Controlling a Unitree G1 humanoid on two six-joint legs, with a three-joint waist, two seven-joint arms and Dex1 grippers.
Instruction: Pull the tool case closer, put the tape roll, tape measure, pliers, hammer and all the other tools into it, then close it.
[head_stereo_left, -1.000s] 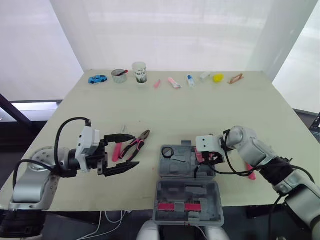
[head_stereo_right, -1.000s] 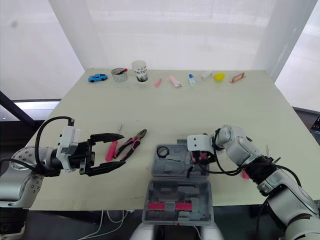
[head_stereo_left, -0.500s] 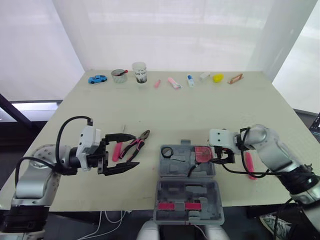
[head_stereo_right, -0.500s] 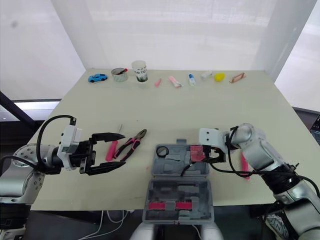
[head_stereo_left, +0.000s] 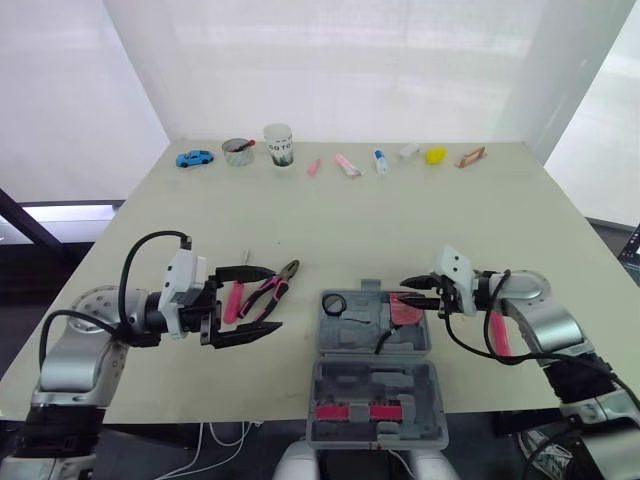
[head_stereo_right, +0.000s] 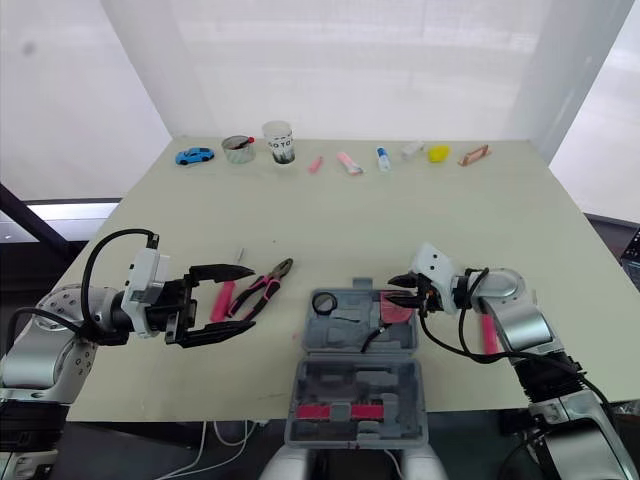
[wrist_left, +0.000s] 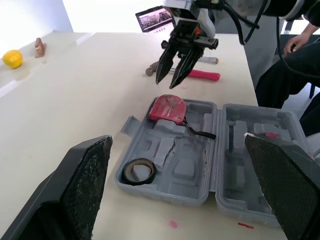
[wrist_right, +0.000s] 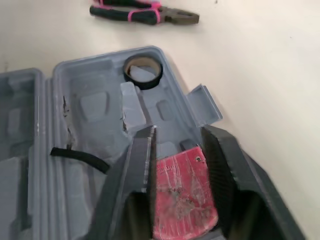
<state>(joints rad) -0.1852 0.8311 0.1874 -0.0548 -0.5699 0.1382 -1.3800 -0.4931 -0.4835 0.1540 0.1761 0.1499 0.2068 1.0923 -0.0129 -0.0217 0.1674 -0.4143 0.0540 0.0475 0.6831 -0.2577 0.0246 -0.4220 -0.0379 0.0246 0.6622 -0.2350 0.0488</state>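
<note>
Beige tabletop (head_stereo_left: 400, 220): pliers (head_stereo_right: 262, 288) slant, nose pointing away, before the empty, wide-spread left gripper (head_stereo_left: 272, 298); right gripper (head_stereo_left: 405, 290), fingers parted, hovers beside the tape measure (head_stereo_left: 408, 309).

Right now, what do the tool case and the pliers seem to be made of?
Tool case: looks like moulded grey plastic, matte, with shaped recesses. Pliers: likely dull metal jaws, with black and pink handle sleeves, probably rubber or plastic.

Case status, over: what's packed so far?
Left gripper open, right gripper closing, both empty. Tape roll, tape measure in case. Pliers, hammer on table.
</note>
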